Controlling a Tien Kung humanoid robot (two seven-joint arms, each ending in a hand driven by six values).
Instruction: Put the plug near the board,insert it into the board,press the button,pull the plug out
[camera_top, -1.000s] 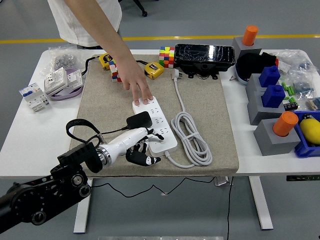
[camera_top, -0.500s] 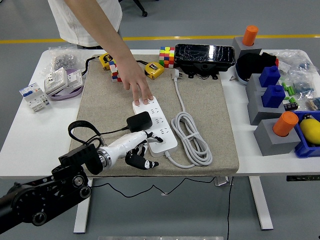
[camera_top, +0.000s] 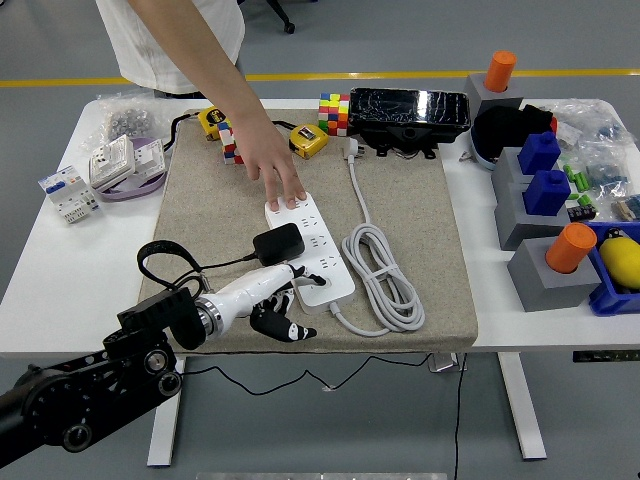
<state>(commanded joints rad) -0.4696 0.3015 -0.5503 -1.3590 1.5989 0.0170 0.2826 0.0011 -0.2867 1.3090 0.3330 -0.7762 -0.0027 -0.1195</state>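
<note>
White and oblong, the power strip (camera_top: 309, 245) lies slantwise on a beige mat (camera_top: 400, 180) that covers the middle of the table (camera_top: 60, 290). A black plug (camera_top: 278, 243) sits on the strip's left side, about halfway along it, with its thin black cable (camera_top: 165, 262) looping away to the left of the strip. The robot's left hand (camera_top: 272, 297) reaches the strip's near end from the left: its black-and-white fingers (camera_top: 300, 274) are mostly curled, clamped on nothing, and only the tip of the outstretched index finger rests on the strip's near end, just below the plug and apart from it. A person's hand (camera_top: 275, 170) presses flat on the strip's far end. The strip's grey cord (camera_top: 385, 270) lies coiled just right of the strip
</note>
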